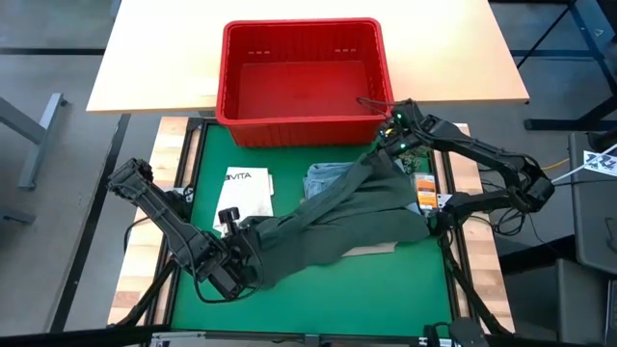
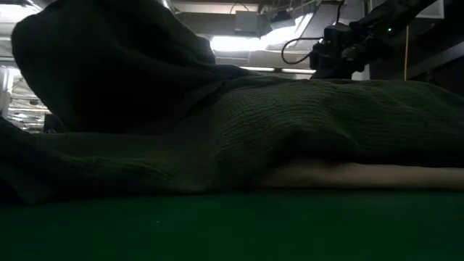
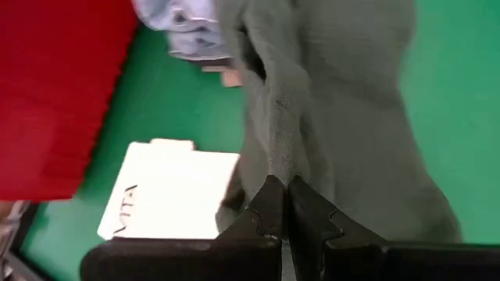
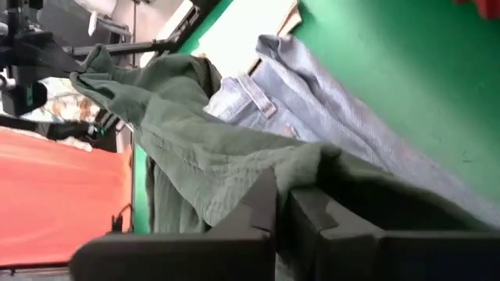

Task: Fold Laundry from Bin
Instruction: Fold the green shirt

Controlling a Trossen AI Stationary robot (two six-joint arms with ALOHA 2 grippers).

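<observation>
A: Top camera, biggest first. Counter [image 1: 207,154] had a green mat. Red bin [image 1: 305,82] sat at its far edge, partly on the pale tabletop behind; nothing visible inside it from above. Dark olive-green garment [image 1: 337,222] was stretched diagonally across the mat between both arms.

B: Tools?

A: Left tool [image 1: 234,253] was at the near-left, right tool [image 1: 393,145] just beside the bin's near-right corner. Top camera couldn't settle the fingers. Left wrist camera did: left tool [image 3: 283,204] pressed together, pinching a fold of the olive garment [image 3: 351,117]. Right wrist camera: right tool [image 4: 283,201] also pinched olive cloth [image 4: 203,148].

B: Anything else only in one view?

A: Light blue jeans [image 4: 344,117] were clear in the right wrist camera, lying on the mat under the olive piece; from above just a corner of them [image 1: 323,178] showed. Low camera was mostly filled with the dark garment [image 2: 239,123], with a pale beige layer [image 2: 362,175] beneath it, touching the mat.

B: Writing?

A: White printed sheet [image 1: 243,196] lay on the mat's left, beside the garment. Letters "VITA" readable on it from above; the left wrist camera caught the same sheet [image 3: 176,195], text partly cut off. An orange label [image 1: 424,188] sat by the right rail, unreadable.
</observation>
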